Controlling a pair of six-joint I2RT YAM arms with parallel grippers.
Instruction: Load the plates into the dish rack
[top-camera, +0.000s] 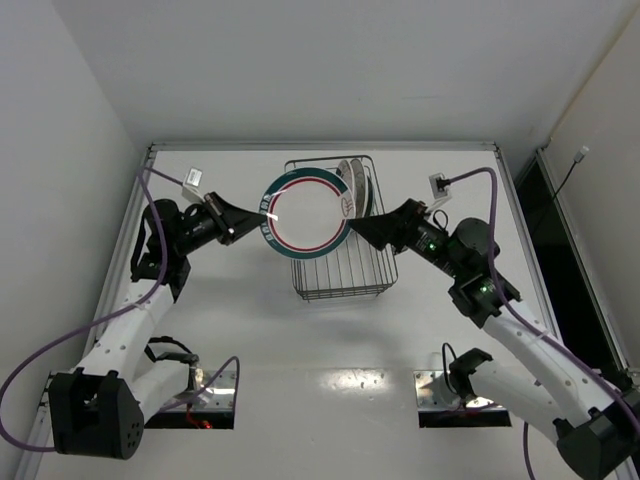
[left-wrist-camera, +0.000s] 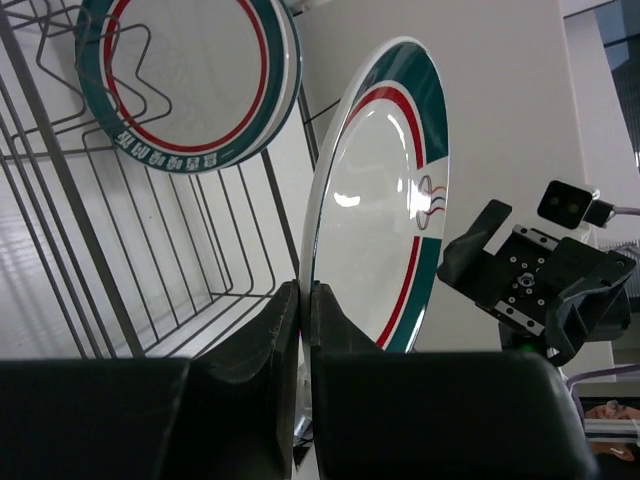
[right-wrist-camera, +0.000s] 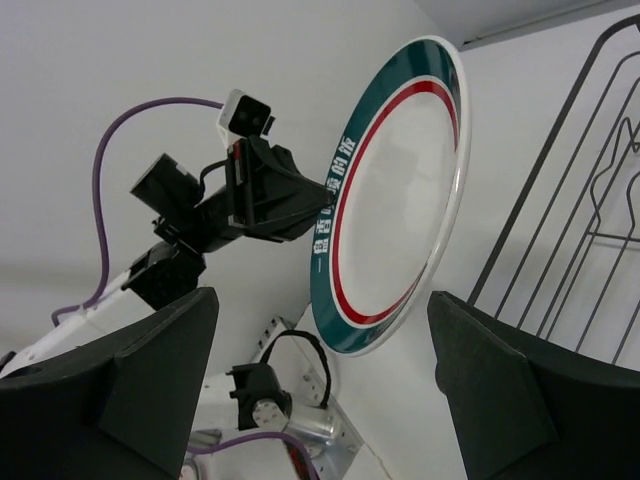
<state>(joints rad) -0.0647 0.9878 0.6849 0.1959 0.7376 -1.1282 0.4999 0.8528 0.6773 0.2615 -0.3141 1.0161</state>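
Pinching banded plate (top-camera: 307, 214) rim: left hand (top-camera: 262, 218), clamped narrow; right hand (top-camera: 366, 226) spread wide, empty; racked plates (top-camera: 357, 184) behind partly hidden.

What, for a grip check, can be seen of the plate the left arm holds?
The round, glossy white plate with teal rim band, thin red ring and rim lettering looks ceramic. It is held over the dark wire dish rack, face toward the top camera, rim pinched by the fingers of the left gripper. The right gripper is open.
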